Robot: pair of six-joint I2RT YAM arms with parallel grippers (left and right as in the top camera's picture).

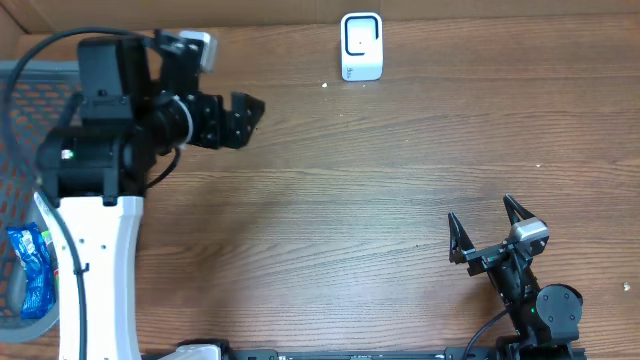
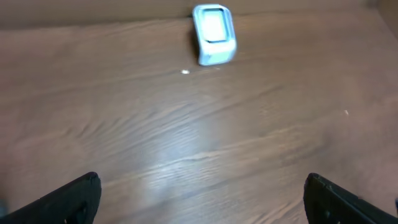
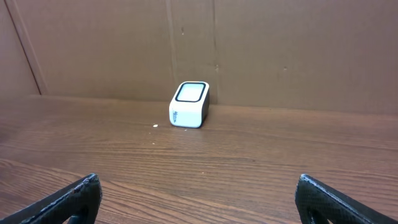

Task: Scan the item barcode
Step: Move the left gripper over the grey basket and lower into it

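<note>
A white barcode scanner (image 1: 361,45) with a dark-rimmed window stands at the table's far edge; it also shows in the left wrist view as scanner (image 2: 214,33) and in the right wrist view as scanner (image 3: 189,104). A blue packaged item (image 1: 30,270) lies in the basket at the far left; no barcode shows on it. My left gripper (image 1: 250,118) hangs open over the wood left of the scanner, nothing between its fingers (image 2: 74,200). My right gripper (image 1: 482,215) stands open and empty near the front right, pointing toward the scanner.
A grey mesh basket (image 1: 25,70) sits at the left edge, partly under the left arm. A brown cardboard wall (image 3: 280,50) closes off the back of the table. A small white speck (image 1: 324,85) lies on the wood near the scanner.
</note>
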